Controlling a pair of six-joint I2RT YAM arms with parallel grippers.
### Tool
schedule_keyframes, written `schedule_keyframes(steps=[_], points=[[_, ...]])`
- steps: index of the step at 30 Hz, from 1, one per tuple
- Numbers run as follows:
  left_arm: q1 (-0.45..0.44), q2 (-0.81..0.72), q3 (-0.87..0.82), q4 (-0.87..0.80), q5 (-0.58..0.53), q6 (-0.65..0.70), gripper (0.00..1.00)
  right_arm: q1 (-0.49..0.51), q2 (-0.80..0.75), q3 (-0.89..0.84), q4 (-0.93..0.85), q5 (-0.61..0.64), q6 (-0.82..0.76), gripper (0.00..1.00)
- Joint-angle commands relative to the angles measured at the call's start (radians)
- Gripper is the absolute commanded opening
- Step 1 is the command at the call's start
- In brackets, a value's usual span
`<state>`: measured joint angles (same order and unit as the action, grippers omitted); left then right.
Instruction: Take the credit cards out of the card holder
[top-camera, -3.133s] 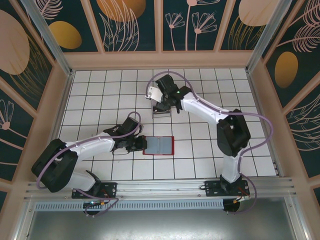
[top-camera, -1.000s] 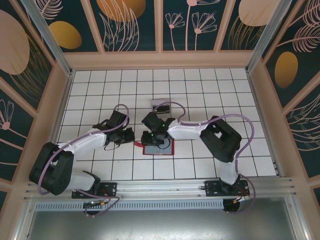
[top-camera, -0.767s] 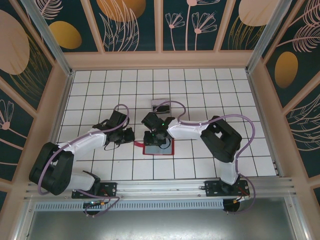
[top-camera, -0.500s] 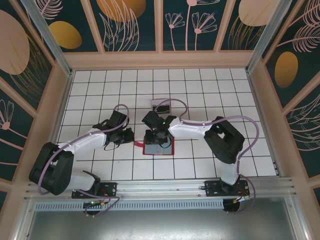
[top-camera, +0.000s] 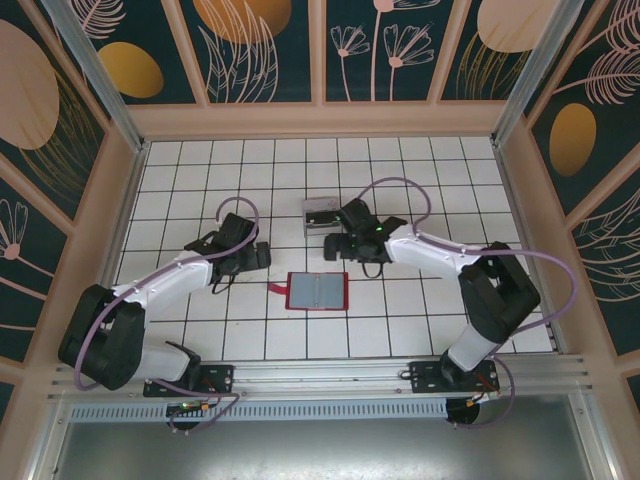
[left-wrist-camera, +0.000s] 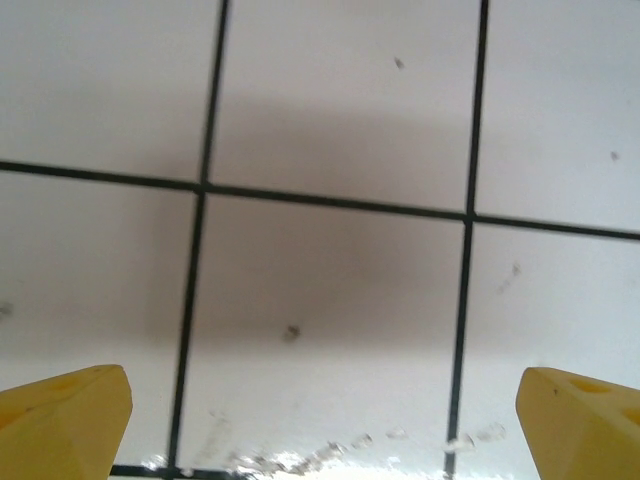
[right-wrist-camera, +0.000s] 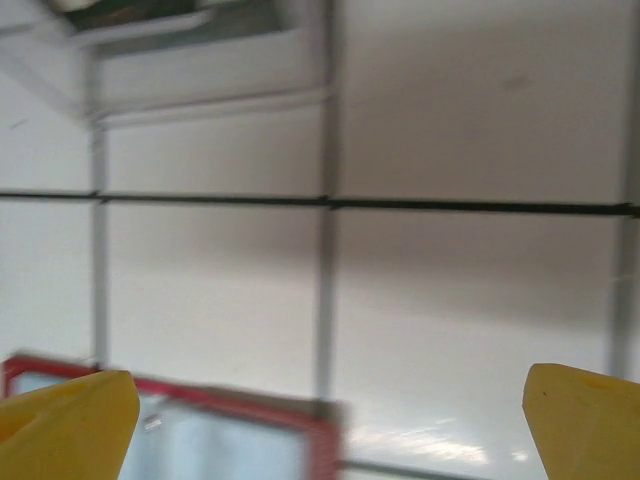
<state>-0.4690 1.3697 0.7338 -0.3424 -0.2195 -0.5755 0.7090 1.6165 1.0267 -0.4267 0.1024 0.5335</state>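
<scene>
table (top-camera: 430, 180): white tiles with dark grout, wood-framed walls round it
right arm (top-camera: 440, 255): reaches from its base up and left, wrist just right of the box
left arm (top-camera: 165, 280): stretched across the left side, its end left of the wallet
wallet (top-camera: 317, 291): red, lying open and flat mid-table, grey inside facing up, between the two grippers and touched by neither; its red edge shows blurred at the bottom left of the right wrist view
box (top-camera: 322, 214): small and clear, one tile row beyond the wallet, just left of the right wrist; contents too blurred to name
right gripper (top-camera: 338, 245): over bare tiles between box and wallet; yellow fingertips (right-wrist-camera: 70, 420) wide apart, nothing held
left gripper (top-camera: 258, 258): over bare tiles near the wallet's far left corner; yellow fingertips (left-wrist-camera: 60, 415) wide apart, nothing held
tab (top-camera: 277, 288): thin red strip sticking out from the wallet's left edge, flat on the tile
cards: cannot tell them from the grey pockets inside the wallet
</scene>
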Motion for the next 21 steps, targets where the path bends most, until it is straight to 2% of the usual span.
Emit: schedule_keyframes(steps=[1,4,6,8,10,13,16,21], points=[[0.013,0.006,0.029,0.013,-0.179,0.045,0.99,-0.075,-0.059,-0.047,0.03,0.117,-0.122,0.99],[0.034,-0.004,0.019,0.072,-0.288,0.082,0.99,-0.145,-0.084,-0.101,0.09,0.222,-0.212,0.99],[0.046,-0.004,0.008,0.12,-0.388,0.108,0.99,-0.157,-0.097,-0.141,0.148,0.31,-0.283,0.99],[0.067,-0.004,-0.018,0.19,-0.47,0.146,0.99,-0.207,-0.114,-0.202,0.25,0.419,-0.382,0.99],[0.095,-0.02,-0.06,0.279,-0.511,0.179,0.99,-0.244,-0.14,-0.272,0.385,0.451,-0.484,0.99],[0.16,-0.056,-0.123,0.399,-0.508,0.218,0.98,-0.315,-0.184,-0.386,0.611,0.411,-0.605,0.99],[0.223,-0.085,-0.179,0.525,-0.473,0.27,0.99,-0.392,-0.232,-0.49,0.803,0.338,-0.654,0.99],[0.26,-0.091,-0.379,0.968,-0.415,0.427,0.99,-0.524,-0.302,-0.683,1.143,0.185,-0.661,0.99]])
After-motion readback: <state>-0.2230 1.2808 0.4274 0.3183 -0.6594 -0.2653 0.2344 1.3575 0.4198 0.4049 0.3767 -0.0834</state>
